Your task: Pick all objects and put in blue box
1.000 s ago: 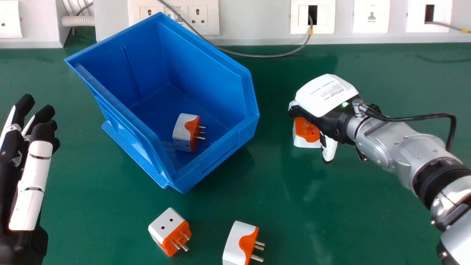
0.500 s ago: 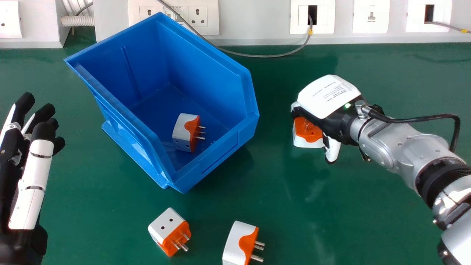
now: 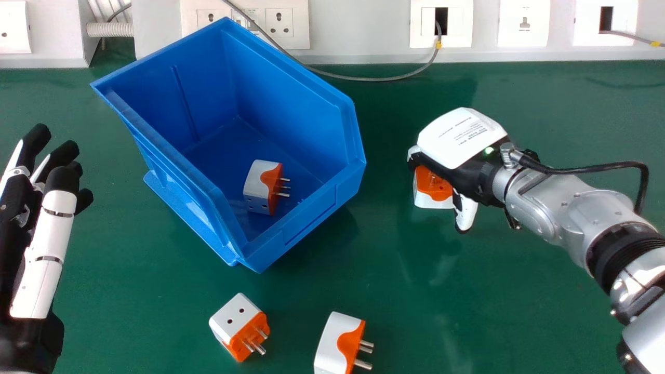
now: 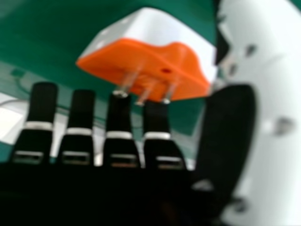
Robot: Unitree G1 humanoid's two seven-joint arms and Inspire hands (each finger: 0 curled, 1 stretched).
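holds the right hand [image 3: 460, 137] low over the bench [image 3: 519, 291], well to the right of the blue box [image 3: 311, 223], with fingers [image 4: 81, 110] nearly straight and thumb [image 4: 228, 136] spread apart from them, seemingly to make room for the upright adapter [image 3: 434, 184] standing on the bench beneath. shows no curl round that adapter, so no real grip; cannot tell whether touching it. probably comes at it from above to set fingers on one side and thumb on the other, pressing on the body rather than on the pins [image 4: 167, 94], pointed back toward the hand. likely calls next for closing, then a check of the hold before lifting, as a pinch too high might slip off the smooth shell. has the box close to the bench's far edge, with its low lip turned toward the near edge and the right, an easy side to enter over. contains the boxed adapter [image 3: 262, 189], lying near that lip, fenced in by the walls. leaves for later the left loose adapter [image 3: 231, 319] and the near loose adapter [image 3: 337, 345], apart from each other toward the bench's near edge, with space around each for fingers. rests the left hand [image 3: 57, 208] toward the bench's left edge, idle and loosely open, clear of the work.
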